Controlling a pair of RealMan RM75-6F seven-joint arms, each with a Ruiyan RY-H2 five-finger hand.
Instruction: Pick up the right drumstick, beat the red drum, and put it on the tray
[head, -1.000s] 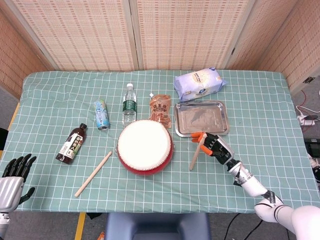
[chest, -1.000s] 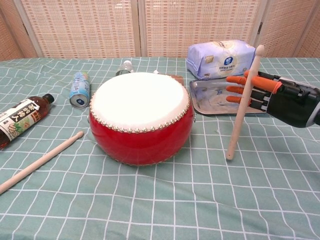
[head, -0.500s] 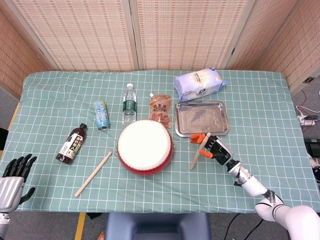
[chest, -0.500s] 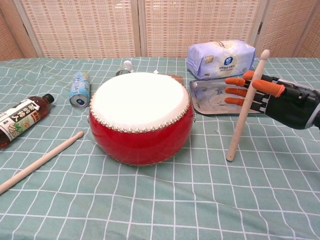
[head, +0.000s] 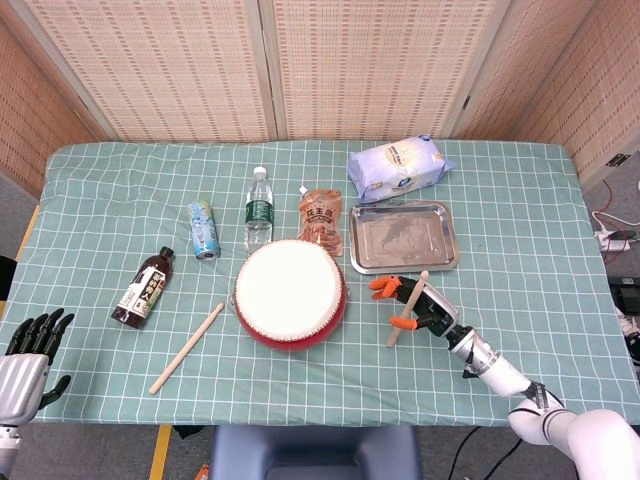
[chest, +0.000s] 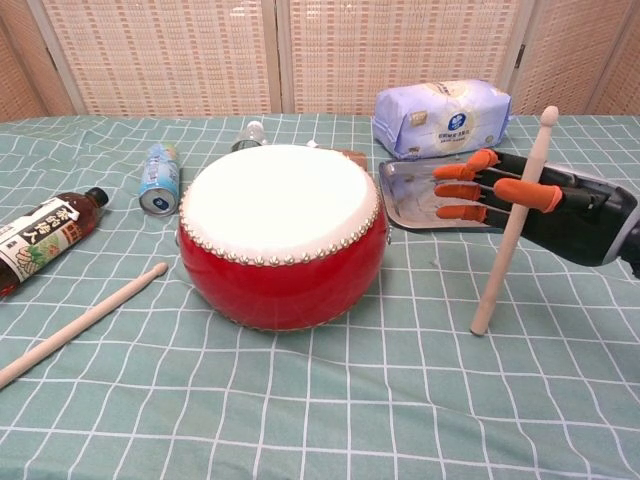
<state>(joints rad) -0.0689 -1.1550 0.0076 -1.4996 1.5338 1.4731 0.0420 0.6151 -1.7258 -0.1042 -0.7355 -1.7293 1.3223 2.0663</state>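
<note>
— Starting with the biggest thing: what covers the table (head: 520, 200)?

— A green checked cloth, edge to edge. On it, near the middle, sits the red drum (chest: 283, 232), white skin facing up.

— And the tray (head: 403, 236)?

— Metal, right of the drum and a little behind it, close but apart. Behind the tray lies a pale blue packet (chest: 441, 116).

— Where is the right hand (chest: 540, 199)?

— Just in front of the tray, orange fingertips (chest: 458, 190) pointing toward the drum. The right stick (chest: 513, 222) is caught between its thumb and fingers, so it holds the stick.

— How does the stick stand?

— Nearly upright, leaning a bit to the right at the top. Its lower end touches the cloth or sits right at it; its rounded tip rises above the hand. It is right of the drum, not touching it.

— The left hand (head: 30, 345)?

— Low at the table's near left corner, fingers spread, nothing in it.

— The smaller items?

— A dark sauce bottle (chest: 40, 241) lying at left, a clear water bottle (head: 258, 209) lying behind the drum, a brown pouch (head: 321, 218) beside it, a can (chest: 159, 178) on its side, and the other stick (chest: 78, 325) lying slantwise left of the drum.
</note>
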